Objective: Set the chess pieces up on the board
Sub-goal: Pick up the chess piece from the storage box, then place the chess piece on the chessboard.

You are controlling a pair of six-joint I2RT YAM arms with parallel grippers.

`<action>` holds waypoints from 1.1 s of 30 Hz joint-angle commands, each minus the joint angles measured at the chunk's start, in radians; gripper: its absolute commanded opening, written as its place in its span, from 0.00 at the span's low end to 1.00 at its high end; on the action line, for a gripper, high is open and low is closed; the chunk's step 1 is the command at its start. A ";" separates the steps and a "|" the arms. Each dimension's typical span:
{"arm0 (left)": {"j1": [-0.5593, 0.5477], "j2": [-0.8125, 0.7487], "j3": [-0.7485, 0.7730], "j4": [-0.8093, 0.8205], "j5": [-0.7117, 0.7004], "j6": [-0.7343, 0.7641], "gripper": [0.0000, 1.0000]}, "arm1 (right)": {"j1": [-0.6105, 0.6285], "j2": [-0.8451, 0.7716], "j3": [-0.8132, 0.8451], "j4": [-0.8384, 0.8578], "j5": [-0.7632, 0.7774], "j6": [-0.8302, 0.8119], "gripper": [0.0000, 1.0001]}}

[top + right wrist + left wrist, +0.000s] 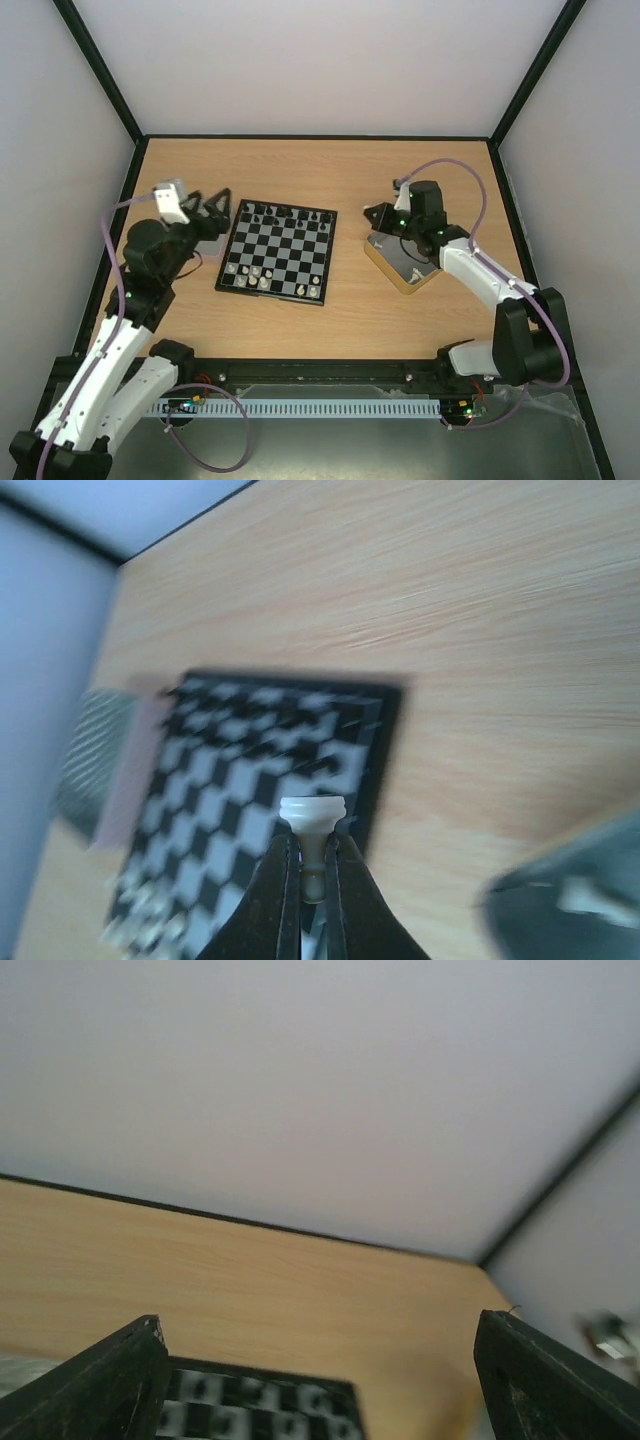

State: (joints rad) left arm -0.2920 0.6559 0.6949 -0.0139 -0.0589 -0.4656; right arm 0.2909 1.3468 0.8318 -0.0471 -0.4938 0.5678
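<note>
The board (277, 253) lies mid-table, with black pieces along its far row and several white chess pieces (255, 272) on its near left rows. My right gripper (372, 216) hovers just right of the board, above the tin's left corner. In the right wrist view it (313, 865) is shut on a white chess piece (313, 825), base end out, with the board (250, 800) below. My left gripper (213, 207) is open and empty beside the board's far left corner. The left wrist view shows both fingers (100, 1385) spread wide over the board's edge (260, 1405).
A gold-sided square tin (405, 262) sits right of the board under the right arm. A grey metal tray (90, 760) lies left of the board beneath the left gripper. Enclosure walls ring the table.
</note>
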 commanded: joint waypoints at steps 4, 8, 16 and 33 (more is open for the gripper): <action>-0.088 0.170 0.022 0.174 0.607 0.028 0.85 | 0.124 -0.049 -0.051 0.286 -0.462 -0.082 0.02; -0.129 0.248 0.031 0.187 0.675 -0.042 0.85 | 0.195 -0.049 -0.034 0.322 -0.563 -0.144 0.02; -0.159 0.400 0.034 0.266 0.770 -0.284 0.76 | 0.254 -0.035 0.031 0.277 -0.639 -0.249 0.02; -0.206 0.529 0.000 0.463 0.860 -0.526 0.56 | 0.267 -0.006 0.070 0.257 -0.651 -0.258 0.02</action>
State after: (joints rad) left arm -0.4778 1.1587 0.6987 0.4076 0.7677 -0.9733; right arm 0.5495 1.3354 0.8635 0.2085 -1.1278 0.3248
